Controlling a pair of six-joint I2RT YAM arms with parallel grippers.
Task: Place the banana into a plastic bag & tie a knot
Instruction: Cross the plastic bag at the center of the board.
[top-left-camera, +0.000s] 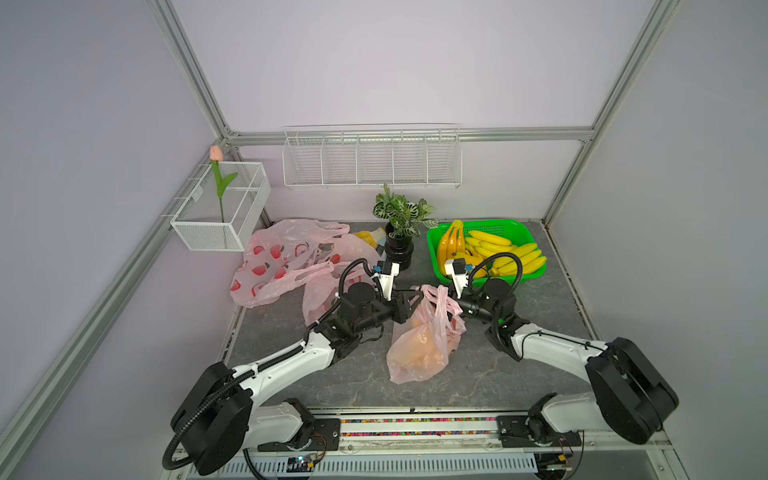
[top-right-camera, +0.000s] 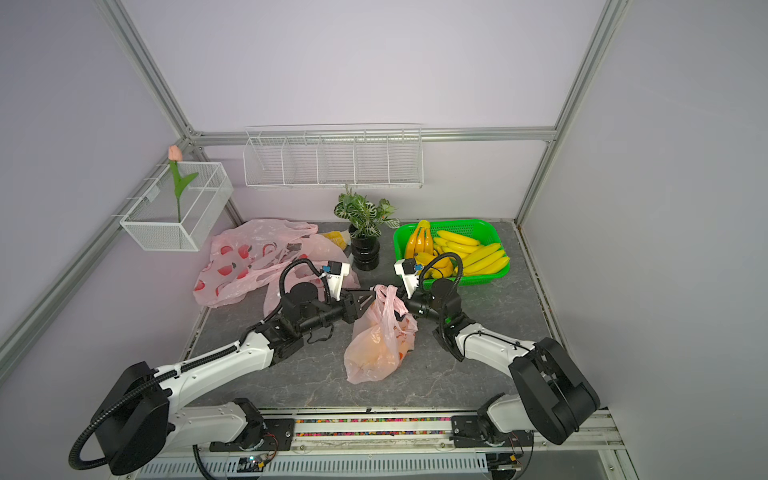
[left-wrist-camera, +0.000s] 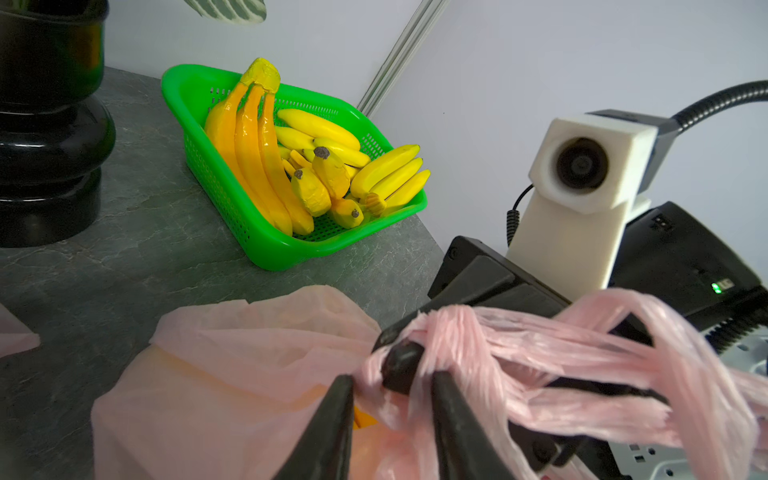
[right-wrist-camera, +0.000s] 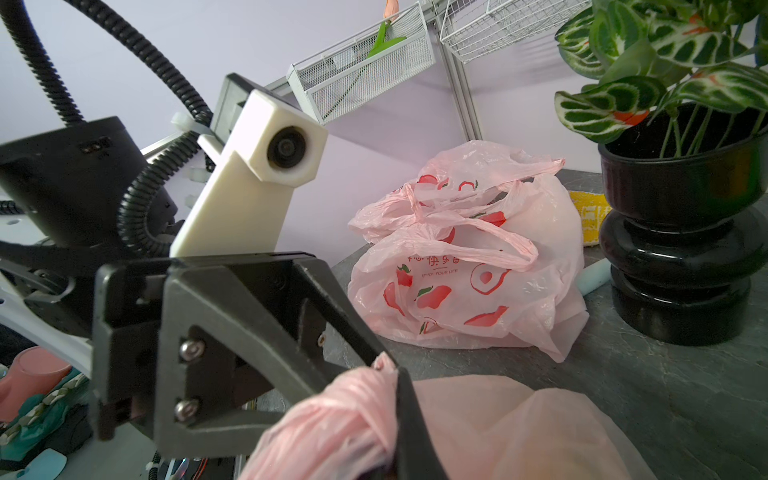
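**Top views:** knot step in hand. The plastic bag (top-left-camera: 419, 353) lies mid-table (top-left-camera: 311, 374) in both top views (top-right-camera: 374, 353). The banana (top-left-camera: 415, 359) shows as a yellow-orange shape inside it, so loading looks done. The left gripper (top-left-camera: 417, 296) and right gripper (top-left-camera: 449, 305) meet at the handles (top-left-camera: 439, 305) above the bag mouth. Spare bananas (top-left-camera: 503, 249) sit in the green basket (top-left-camera: 490, 222), well apart.

**Left wrist:** the left gripper (left-wrist-camera: 392, 380) has its jaws parted, with a pink strand running between them and nothing pinched. The right gripper (left-wrist-camera: 399, 357) is pressed together on the handles (left-wrist-camera: 540, 353), which are wound round its tip.

**Right wrist:** one finger of the right gripper shows, against the twisted handles (right-wrist-camera: 332, 415). The left gripper (right-wrist-camera: 382, 365) touches the same bundle.

**Next, my guess:** the left gripper closes on the free loop and pulls it through against the right's hold. The pull should be gentle, since the film is thin.
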